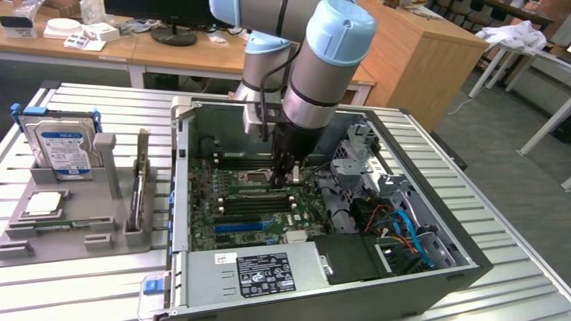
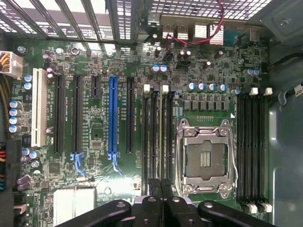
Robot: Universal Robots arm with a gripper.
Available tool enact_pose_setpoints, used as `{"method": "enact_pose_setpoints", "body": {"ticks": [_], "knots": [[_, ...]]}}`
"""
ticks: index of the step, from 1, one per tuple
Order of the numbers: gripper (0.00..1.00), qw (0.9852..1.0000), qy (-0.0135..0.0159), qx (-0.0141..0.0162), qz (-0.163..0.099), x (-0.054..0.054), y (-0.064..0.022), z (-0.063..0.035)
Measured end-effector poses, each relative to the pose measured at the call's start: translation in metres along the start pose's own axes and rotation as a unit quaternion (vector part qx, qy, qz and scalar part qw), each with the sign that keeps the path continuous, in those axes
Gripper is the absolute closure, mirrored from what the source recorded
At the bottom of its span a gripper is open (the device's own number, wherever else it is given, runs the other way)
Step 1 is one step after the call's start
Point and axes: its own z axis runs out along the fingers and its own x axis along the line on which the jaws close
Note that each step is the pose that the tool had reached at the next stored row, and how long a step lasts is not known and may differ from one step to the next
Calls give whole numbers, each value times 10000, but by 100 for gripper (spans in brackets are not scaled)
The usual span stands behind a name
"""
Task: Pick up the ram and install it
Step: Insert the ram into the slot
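A long thin green stick, another ram [image 1: 55,226], lies flat in the grey tray [image 1: 53,244] on the exterior view's left, outside the computer case. My gripper [image 1: 287,175] hangs inside the open case [image 1: 464,261], low over the motherboard [image 1: 267,221] and holding the ram. In the wrist view the gripper [image 2: 161,182] is shut, its black fingertips [image 2: 154,185] closed on the thin ram. They hover over one end of the black memory slots [image 2: 156,137], beside the open processor socket [image 2: 204,156]. Another bank of memory slots [image 2: 251,146] lies past the socket.
A blue long connector slot [image 2: 112,118] and black expansion slots [image 2: 59,113] sit beside the memory slots. The tray also holds an upright hard drive [image 1: 64,148] and a square silver chip [image 1: 43,204]. Cables [image 1: 406,231] and a drive cage [image 1: 357,157] crowd the case's right side.
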Motion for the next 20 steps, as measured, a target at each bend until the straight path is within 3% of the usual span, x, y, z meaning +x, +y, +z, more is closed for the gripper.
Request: {"method": "enact_pose_setpoints", "body": {"ticks": [20], "knots": [[89,10000,1,0,-3,7,-2,57]]}}
